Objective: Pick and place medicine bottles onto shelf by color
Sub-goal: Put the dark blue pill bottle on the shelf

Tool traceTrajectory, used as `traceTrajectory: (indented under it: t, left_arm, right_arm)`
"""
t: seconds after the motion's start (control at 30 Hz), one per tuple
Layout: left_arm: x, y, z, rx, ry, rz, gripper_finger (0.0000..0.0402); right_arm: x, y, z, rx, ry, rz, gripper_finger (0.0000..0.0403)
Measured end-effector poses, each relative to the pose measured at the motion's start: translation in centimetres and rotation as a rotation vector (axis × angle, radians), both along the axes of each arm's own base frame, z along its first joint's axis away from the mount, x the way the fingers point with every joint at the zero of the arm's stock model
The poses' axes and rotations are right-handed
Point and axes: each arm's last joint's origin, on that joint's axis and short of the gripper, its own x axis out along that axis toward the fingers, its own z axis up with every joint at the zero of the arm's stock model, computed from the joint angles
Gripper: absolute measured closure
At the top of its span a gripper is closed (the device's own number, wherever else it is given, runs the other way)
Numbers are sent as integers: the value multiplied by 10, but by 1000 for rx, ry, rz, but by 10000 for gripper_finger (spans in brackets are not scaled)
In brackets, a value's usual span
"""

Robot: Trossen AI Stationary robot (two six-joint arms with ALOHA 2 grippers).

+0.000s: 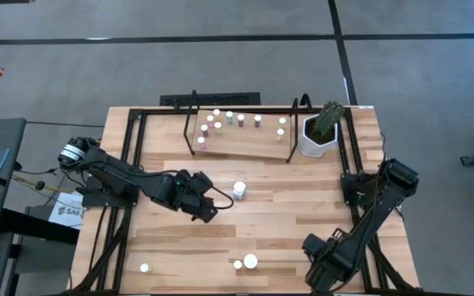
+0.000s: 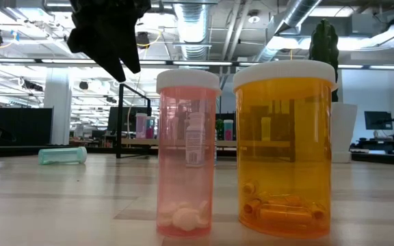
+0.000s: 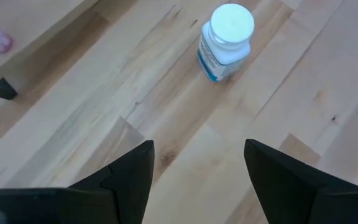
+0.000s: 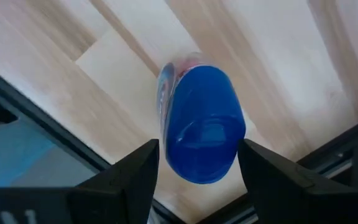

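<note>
White-capped bottle (image 3: 225, 42): blue label band, writing unreadable.

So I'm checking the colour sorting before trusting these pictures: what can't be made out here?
- High view: cap colours of the tiny round bottles on the low black-framed wooden shelf are too small to tell.
- Low view: the pink translucent bottle and the orange translucent bottle block much of the shelf behind.
- Right wrist view: the large blue bottle sits between the right gripper fingers; contact is unclear, its label blurred.
- Left wrist view: the white-capped bottle label is unreadable.
</note>
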Motion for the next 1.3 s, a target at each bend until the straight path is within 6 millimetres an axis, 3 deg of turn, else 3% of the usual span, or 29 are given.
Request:
traceTrajectory:
  t: [0.2, 0.57, 0.8, 1.03, 1.3]
  left_arm:
    - [0, 0, 0, -4, -3, 5, 164]
    - [0, -1, 0, -20, 0, -2, 164]
    - [0, -2, 0, -17, 2, -10, 164]
    - [-2, -7, 0, -20, 9, -41, 164]
    - [-7, -20, 0, -25, 7, -80, 164]
  right_arm:
    - [-2, -3, -14, -36, 13, -3, 158]
    - [0, -3, -15, -31, -6, -9, 158]
    - [5, -5, -16, -103, -117, 142, 158]
    - [19, -7, -16, -49, -166, -64, 158]
    - [24, -21, -16, -83, -90, -111, 158]
